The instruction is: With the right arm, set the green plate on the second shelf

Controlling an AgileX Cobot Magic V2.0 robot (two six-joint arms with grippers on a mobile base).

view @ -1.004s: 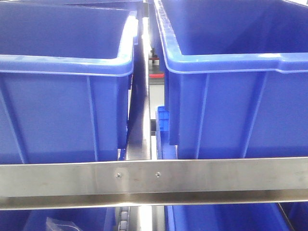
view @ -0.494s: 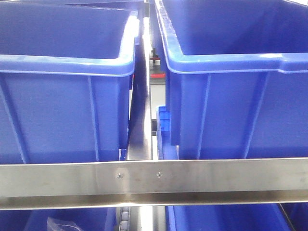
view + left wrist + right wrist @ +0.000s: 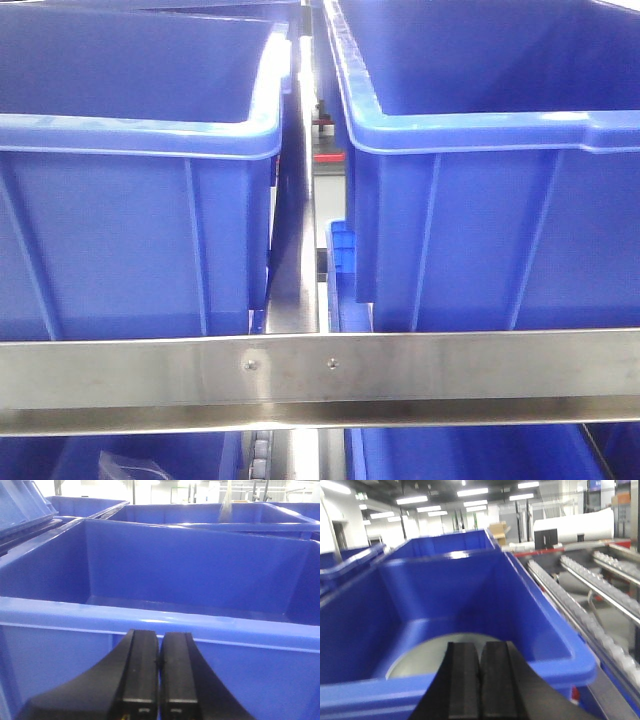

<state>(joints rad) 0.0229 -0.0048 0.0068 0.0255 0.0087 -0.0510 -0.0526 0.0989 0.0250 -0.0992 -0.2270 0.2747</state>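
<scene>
Front view: two blue bins [image 3: 130, 180] above the steel shelf rail [image 3: 320, 368] are seen shifted only slightly vs. 1 s ago, but right claw has already moved well down; left wrist: left claw [image 3: 159, 652] pressed together, empty; right wrist: right claw [image 3: 480, 667] together, empty, w/ green plate [image 3: 417, 657] ungrasped in bin.

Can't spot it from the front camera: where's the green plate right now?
The green plate shows only in the right wrist view, lying on the floor of the blue bin, just beyond the shut right gripper.

I count two large blue bins [image 3: 130, 200] [image 3: 490, 180] up front, one green plate [image 3: 427, 655], and two grippers [image 3: 158, 680] [image 3: 481, 685].
</scene>
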